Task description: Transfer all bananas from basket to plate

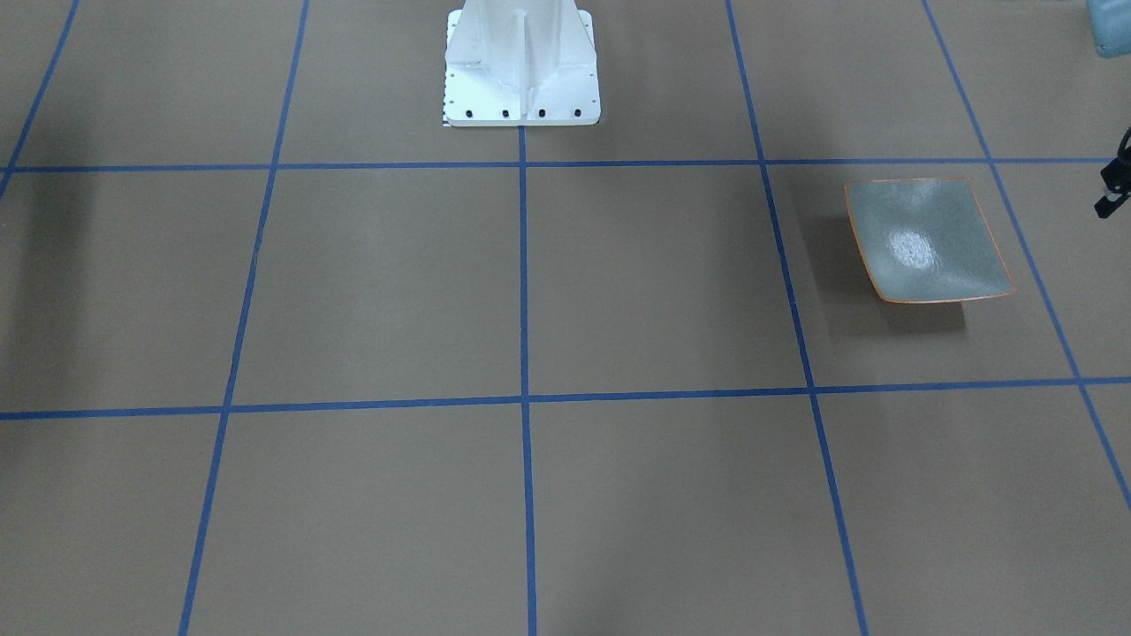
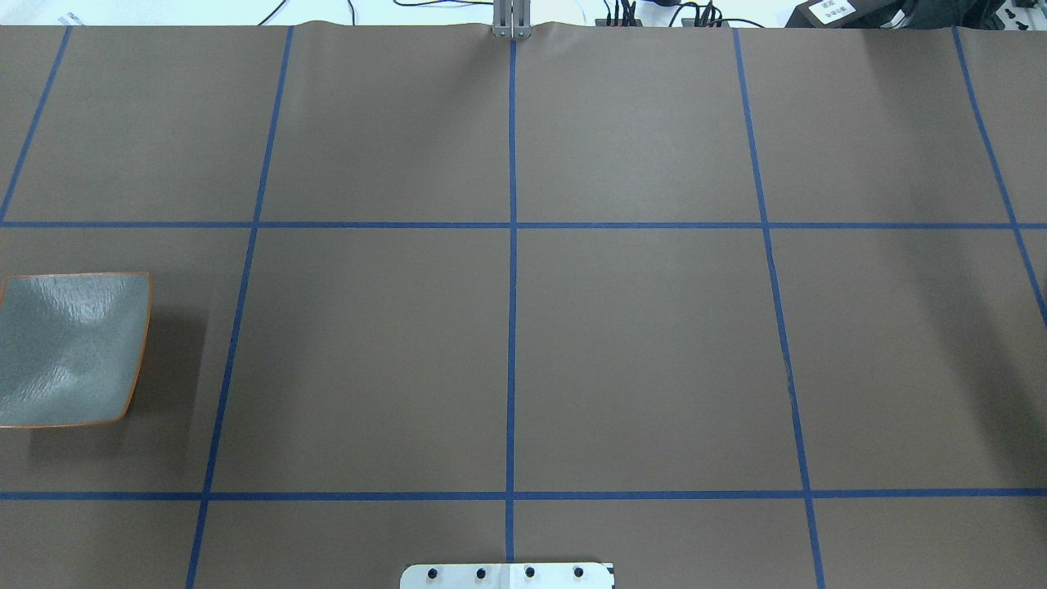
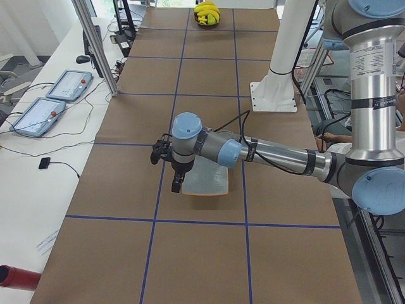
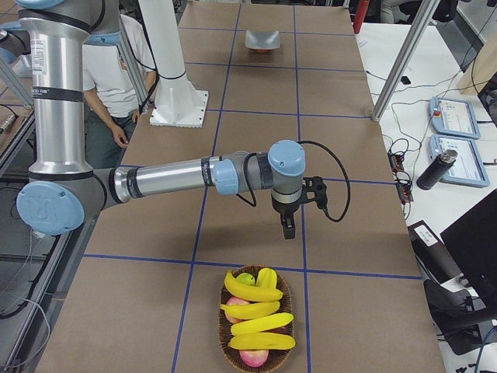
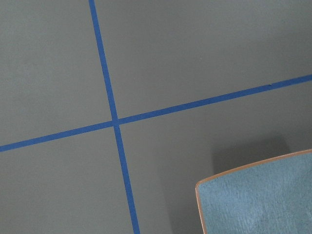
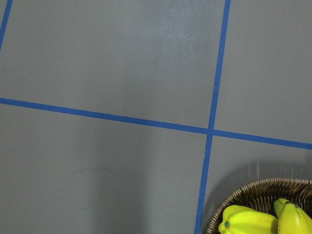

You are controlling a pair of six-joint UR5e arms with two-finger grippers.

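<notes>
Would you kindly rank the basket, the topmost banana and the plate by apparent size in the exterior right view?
1. Wicker basket
2. Topmost banana
3. Plate, though it sits farthest from this camera, so its true size is unsure.

We read no text anywhere. One white label (image 2: 826, 9) on a dark box (image 2: 879, 15): print too small.

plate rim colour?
The plate has a thin orange-brown rim around a grey-green face. It shows best in the exterior front-facing view.
</notes>
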